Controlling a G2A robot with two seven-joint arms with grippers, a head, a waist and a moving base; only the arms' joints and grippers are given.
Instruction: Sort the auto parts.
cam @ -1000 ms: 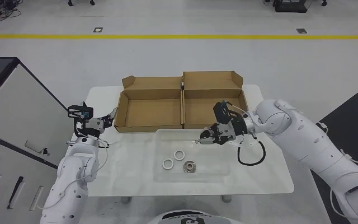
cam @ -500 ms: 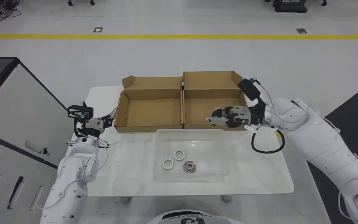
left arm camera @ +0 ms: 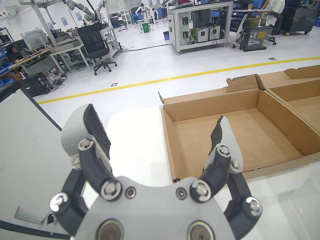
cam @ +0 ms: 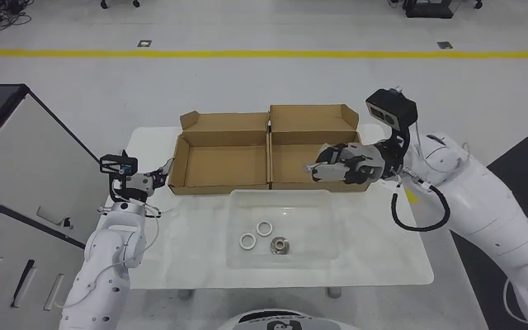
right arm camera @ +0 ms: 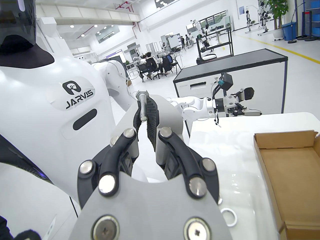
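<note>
A white desk (cam: pixel 388 247) with rounded corners spans the middle of the top view. Two open brown cardboard boxes lie on it side by side along its upper edge, their inner walls touching: the left box (cam: pixel 221 165) and the right box (cam: pixel 295 157), each with flaps raised along the upper side. Just below them, at the lower centre, lies a shallow clear plastic tray (cam: pixel 313 231).

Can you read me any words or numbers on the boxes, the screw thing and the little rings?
Cardboard box: no print on the sides that show.
Second box: none either.
Bolt held in the right tool: bare thread, no marking to read.
White rings: too small to tell.
</note>
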